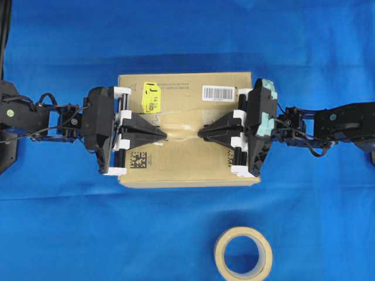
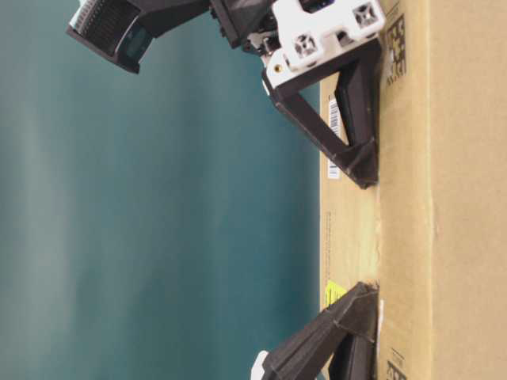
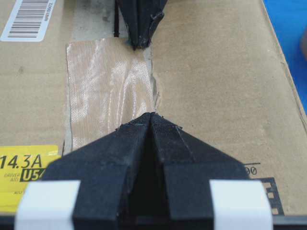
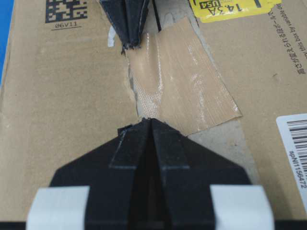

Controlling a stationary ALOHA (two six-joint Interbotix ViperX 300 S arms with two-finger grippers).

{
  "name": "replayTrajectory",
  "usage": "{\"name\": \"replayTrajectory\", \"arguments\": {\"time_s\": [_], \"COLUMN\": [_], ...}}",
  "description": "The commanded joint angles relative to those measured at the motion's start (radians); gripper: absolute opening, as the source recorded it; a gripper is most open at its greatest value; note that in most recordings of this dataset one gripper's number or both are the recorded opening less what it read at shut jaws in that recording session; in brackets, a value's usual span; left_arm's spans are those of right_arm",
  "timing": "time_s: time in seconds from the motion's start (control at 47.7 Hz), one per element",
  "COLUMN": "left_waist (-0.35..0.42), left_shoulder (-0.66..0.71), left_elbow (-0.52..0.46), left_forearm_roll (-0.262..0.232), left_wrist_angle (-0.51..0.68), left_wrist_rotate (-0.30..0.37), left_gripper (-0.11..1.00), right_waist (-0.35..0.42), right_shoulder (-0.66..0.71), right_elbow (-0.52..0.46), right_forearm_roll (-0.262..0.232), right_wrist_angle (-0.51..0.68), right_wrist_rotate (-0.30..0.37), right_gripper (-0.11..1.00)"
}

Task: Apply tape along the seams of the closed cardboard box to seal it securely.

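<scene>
Resting on the blue cloth-covered table [image 1: 58, 222], the cardboard box [image 1: 187, 170] lies near the table's middle with its long sides running left to right in the overhead view. Its top carries a yellow sticker [image 1: 150, 97] toward the far left, a white barcode label [image 1: 218, 92] toward the far right, and a black square matrix code [image 1: 138, 160] by the near left edge. The seam [image 3: 116, 24] crosses the top between the two short edges, and the tape [image 3: 108, 88], a short tan piece with a slight sheen, lies along its middle stretch, a little skewed to the seam in the right wrist view. The left gripper [image 1: 163, 135] has its jaws pressed fully together, tips on the box top at the tape's left end; the tape's near left corner is pinched between them. The right gripper [image 1: 201, 133] is likewise clamped tight on the tape, its tips down at the tape's right end. A beige tape roll [image 1: 243, 253] lies flat by the table's near edge, well apart from the box.
</scene>
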State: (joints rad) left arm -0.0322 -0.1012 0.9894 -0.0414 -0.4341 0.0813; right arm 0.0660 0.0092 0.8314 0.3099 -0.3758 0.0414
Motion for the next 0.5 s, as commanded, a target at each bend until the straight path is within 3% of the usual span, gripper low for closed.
{"name": "replayTrajectory", "arguments": {"time_s": [0.0,0.251,0.482], "left_waist": [0.000,0.000,0.000], "left_shoulder": [-0.038,-0.224,-0.387], "left_elbow": [-0.005,-0.031,0.041], "left_forearm_roll": [0.002,0.002,0.002], "left_wrist_angle": [0.018,0.138,0.173], "left_wrist_rotate": [0.002,0.003,0.000], "left_gripper": [0.00,0.00,0.00], "right_waist": [0.023,0.008,-0.003], "right_shoulder": [-0.043,-0.281,-0.495], "right_elbow": [0.018,0.058,0.146], "right_forearm_roll": [0.000,-0.021,-0.018], "right_wrist_angle": [0.014,0.051,0.101], "right_wrist_rotate": [-0.006,-0.051,-0.100], "right_gripper": [0.00,0.00,0.00]}}
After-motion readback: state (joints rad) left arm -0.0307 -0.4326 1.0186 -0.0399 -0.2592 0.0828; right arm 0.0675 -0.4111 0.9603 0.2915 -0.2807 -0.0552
